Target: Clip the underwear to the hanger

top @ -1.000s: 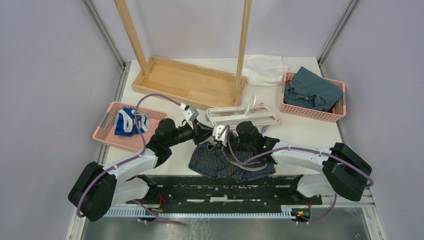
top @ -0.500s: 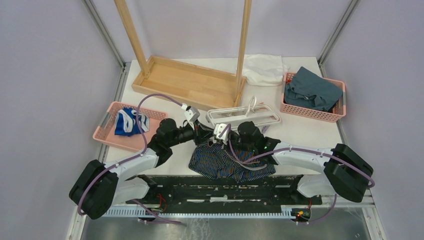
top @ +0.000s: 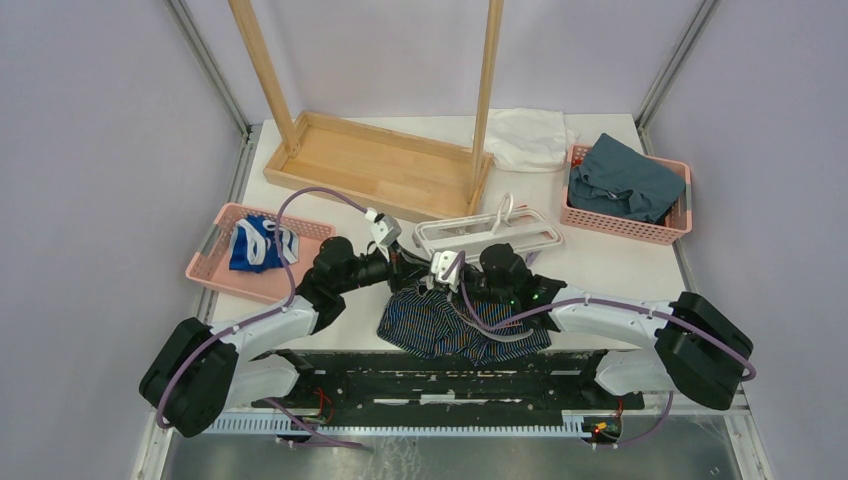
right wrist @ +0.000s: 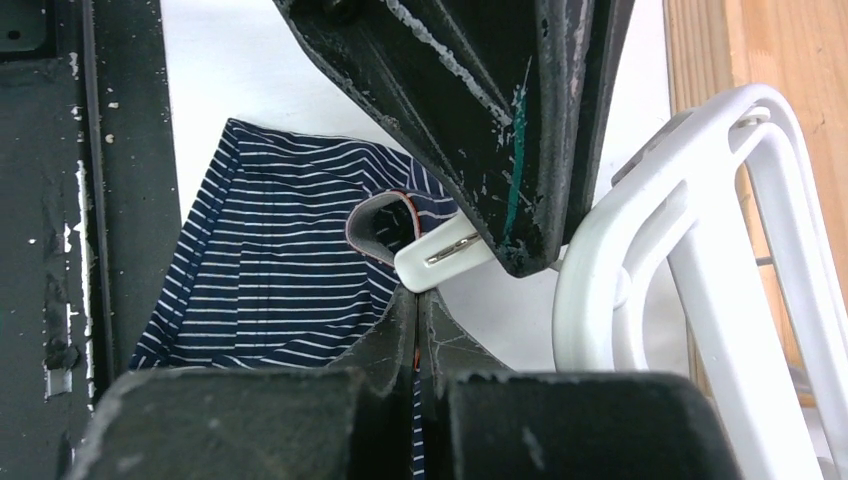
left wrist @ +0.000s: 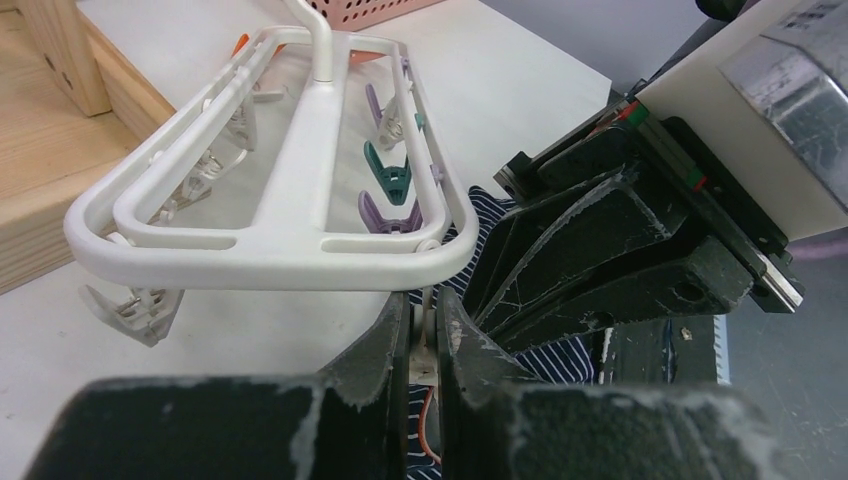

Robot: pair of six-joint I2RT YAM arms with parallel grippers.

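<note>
Left gripper [left wrist: 421,310] is narrow, squeezing a white clip [right wrist: 440,257] just under the hanger's [left wrist: 300,180] near end, centre of the wrist view. Right gripper [right wrist: 416,305] is pinched tight on the underwear [right wrist: 270,250] hem at lower centre; the rest lies below the hanger. My worry: the folded hem sits beside the clip and I can't tell if its mouth is open. If I release early, it bites air.

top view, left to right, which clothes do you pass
blue-and-white garment → underwear → teal cloth
</note>
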